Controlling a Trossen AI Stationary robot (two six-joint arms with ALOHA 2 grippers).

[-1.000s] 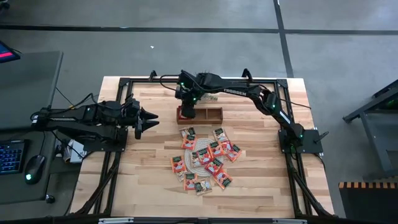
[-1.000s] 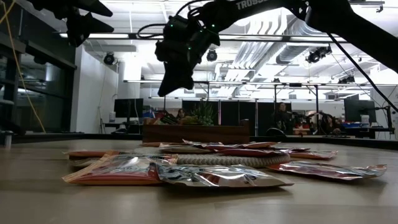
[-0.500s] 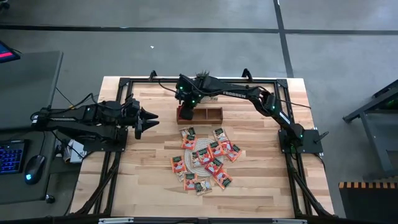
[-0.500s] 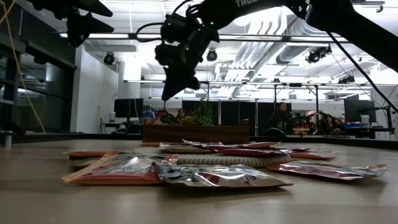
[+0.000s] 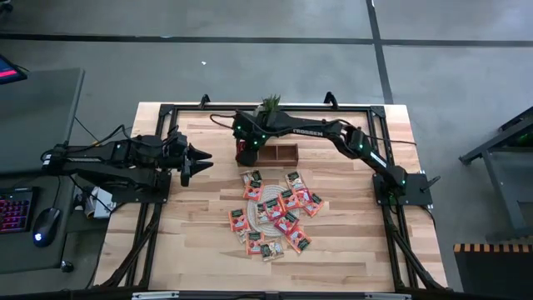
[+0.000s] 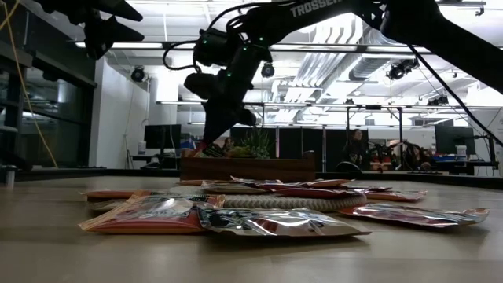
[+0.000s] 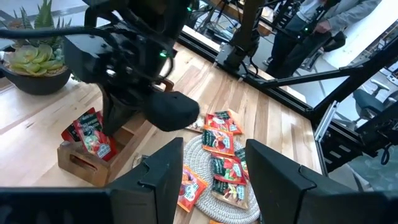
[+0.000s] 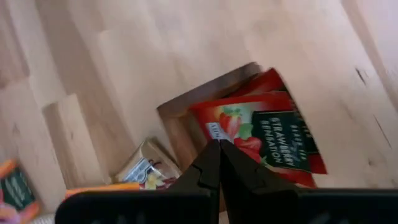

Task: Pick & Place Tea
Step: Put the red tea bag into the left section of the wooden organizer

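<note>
On the left of the tabletop point(image 5: 183, 242) the left pincer point(image 5: 200, 160) hangs idle with its fingers apart and nothing between them, near the wooden tray point(image 5: 287, 152) but pointing at open wood. Just to its right, the right arm reaches across so that the right pincer point(image 8: 219, 148) sits over the tray's end compartment nearest the left arm, fingers pressed together with nothing clamped between the tips as far as the wrist view shows. Below those tips red tea sachets point(image 8: 264, 127) stand tilted in that compartment, one corner poking past the wall; a paler sachet point(image 8: 146, 167) lies on the tabletop just outside the tray. The step in hand looks like tucking or finishing the placement, so the sensible way is to lift straight up and clear the tray wall before swinging, so a closed tip does not snag the leaning packets. Further right and toward the near edge, the remaining sachets point(image 5: 279, 212) lie scattered flat over and around the woven mat point(image 7: 205, 180), several overlapping; the next pick should favour an outlying one with a free edge.
</note>
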